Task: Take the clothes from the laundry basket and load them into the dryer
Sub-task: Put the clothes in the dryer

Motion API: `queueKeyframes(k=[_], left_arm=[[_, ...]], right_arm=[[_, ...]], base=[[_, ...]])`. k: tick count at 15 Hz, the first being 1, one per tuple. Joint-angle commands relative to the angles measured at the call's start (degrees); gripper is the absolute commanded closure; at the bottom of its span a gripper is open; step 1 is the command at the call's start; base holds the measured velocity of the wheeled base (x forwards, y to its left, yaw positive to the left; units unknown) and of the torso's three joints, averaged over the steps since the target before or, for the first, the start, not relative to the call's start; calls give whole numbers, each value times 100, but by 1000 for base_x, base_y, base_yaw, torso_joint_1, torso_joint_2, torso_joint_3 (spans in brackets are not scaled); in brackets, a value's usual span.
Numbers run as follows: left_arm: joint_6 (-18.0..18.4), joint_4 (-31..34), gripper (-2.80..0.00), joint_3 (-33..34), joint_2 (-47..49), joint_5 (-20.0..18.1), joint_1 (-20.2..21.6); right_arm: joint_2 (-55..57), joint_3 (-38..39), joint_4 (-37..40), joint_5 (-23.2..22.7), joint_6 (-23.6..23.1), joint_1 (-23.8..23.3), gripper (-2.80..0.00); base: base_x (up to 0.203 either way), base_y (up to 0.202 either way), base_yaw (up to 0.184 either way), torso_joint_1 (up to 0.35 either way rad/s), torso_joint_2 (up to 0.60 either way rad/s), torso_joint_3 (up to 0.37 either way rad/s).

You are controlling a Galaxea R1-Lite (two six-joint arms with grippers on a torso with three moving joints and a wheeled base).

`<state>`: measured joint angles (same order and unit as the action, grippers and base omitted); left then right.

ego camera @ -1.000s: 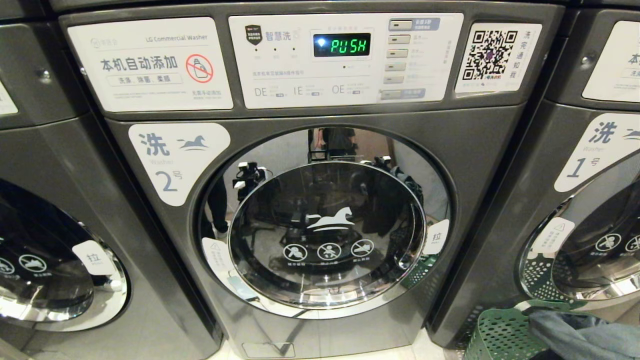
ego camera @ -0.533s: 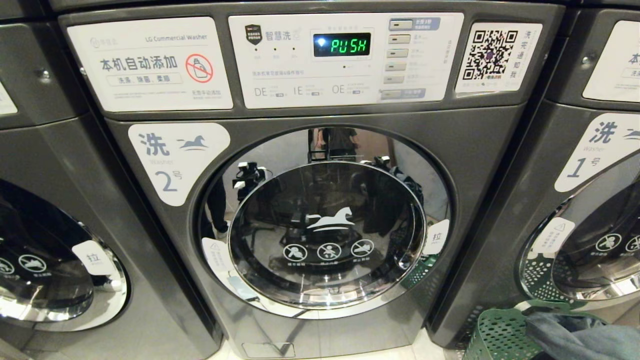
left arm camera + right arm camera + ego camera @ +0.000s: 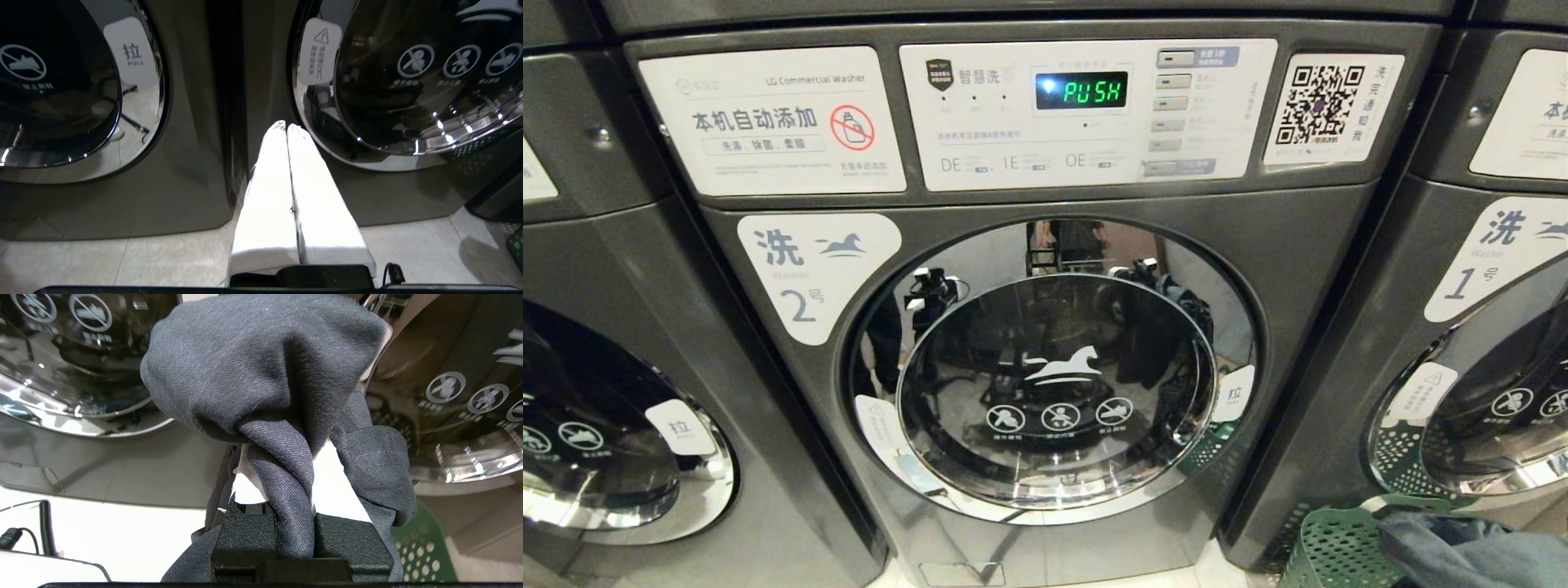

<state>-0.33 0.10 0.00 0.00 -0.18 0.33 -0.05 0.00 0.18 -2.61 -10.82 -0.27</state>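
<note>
Far left of the head view: a neighbouring machine, door shut, only partly in frame. In the left wrist view, left tool parked low by the seam between two machines, white fingers pressed together, nothing between them, floor beneath.

Centre of the head view: machine number 2, display reading PUSH, round glass door shut, pull tab at the door's right edge. Labelled a washer, not a dryer, so the target is apparently the machine stacked above, out of view.

Lower right corner of the head view: green laundry basket on the floor, dark cloth held in front of and above it. In the right wrist view, right tool pinched narrow on a dark grey garment, fabric bunched above the fingers and trailing down both sides, basket rim at the lower right. Far right of the head view: machine number 1, also shut.

Judged best handling: keep the pinch firm, lift clear of the basket rim so trailing cloth does not snag. Dryer door must be open first, likely a job for the free left tool if it is shut. Then carry the bundle well inside the drum before letting go, with no hem left draped over the door seal.
</note>
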Motion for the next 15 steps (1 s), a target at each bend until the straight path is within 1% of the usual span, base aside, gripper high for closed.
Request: queueKeyframes(k=[1,8,15], left_arm=[[-2,8,0,0,-9,1,2],[-2,8,0,0,-9,1,2],[-2,8,0,0,-9,1,2]], right_arm=[[5,0,8,15,28,0,0],[5,0,8,15,28,0,0],[5,0,8,15,36,0,0]], base=[[0,0,0,21,-92,-323],[0,0,0,91,-485,-350],[0,0,0,156,-470,-316]])
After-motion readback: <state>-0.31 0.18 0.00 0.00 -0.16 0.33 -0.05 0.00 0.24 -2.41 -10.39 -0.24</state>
